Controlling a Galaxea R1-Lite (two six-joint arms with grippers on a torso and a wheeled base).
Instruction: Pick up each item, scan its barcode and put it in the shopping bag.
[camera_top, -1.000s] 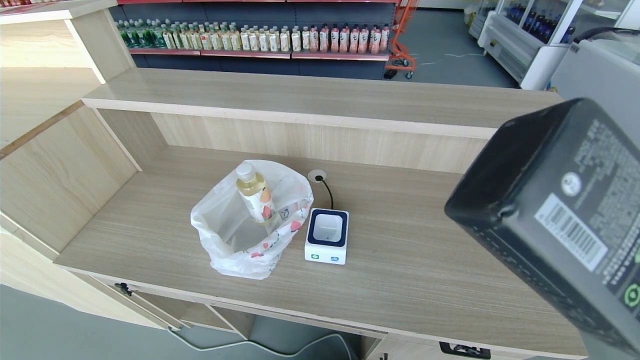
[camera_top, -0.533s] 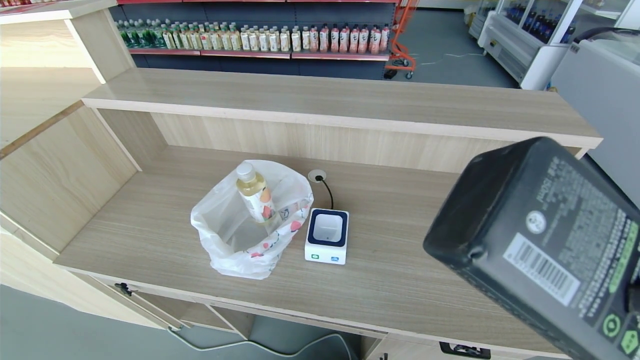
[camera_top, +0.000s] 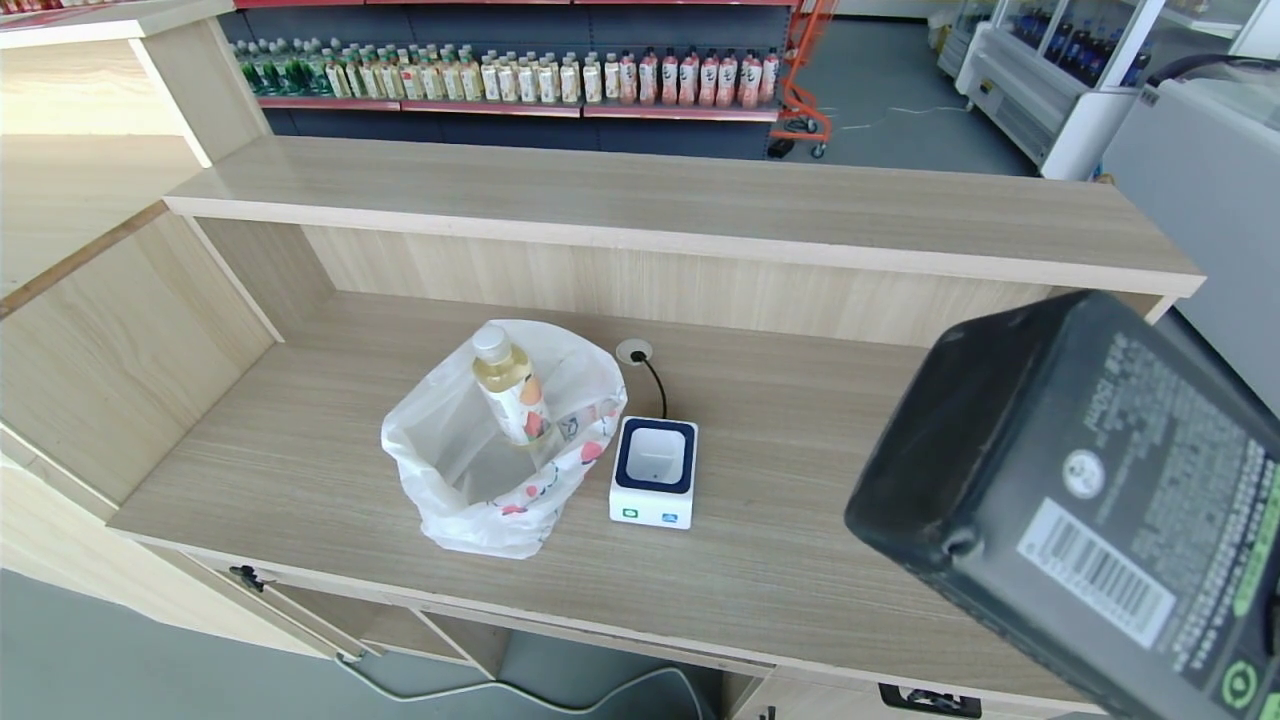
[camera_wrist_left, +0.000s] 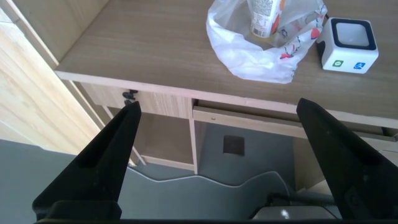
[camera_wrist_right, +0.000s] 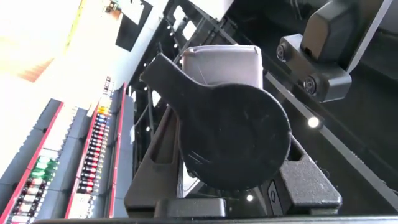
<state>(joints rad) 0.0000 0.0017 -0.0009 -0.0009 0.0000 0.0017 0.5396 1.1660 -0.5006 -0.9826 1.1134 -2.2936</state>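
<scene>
Scanning step: your right gripper (camera_wrist_right: 233, 155) clamps the black container (camera_top: 1090, 500) aloft, well right of the scanner (camera_top: 654, 470), barcode (camera_top: 1095, 573) facing upward; your left gripper (camera_wrist_left: 217, 109) hangs with fingers apart. Next, as judged, you bring that barcode down over the scanner window.

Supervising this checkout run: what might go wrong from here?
The barcode on the black container faces up, away from the scanner; it may miss the scan unless turned. The shopping bag is limp and already holds a standing bottle, so lowering the container in may topple it.

Bottle (camera_top: 510, 395) upright in bag (camera_top: 440, 470), scanner (camera_top: 654, 470) beside
</scene>
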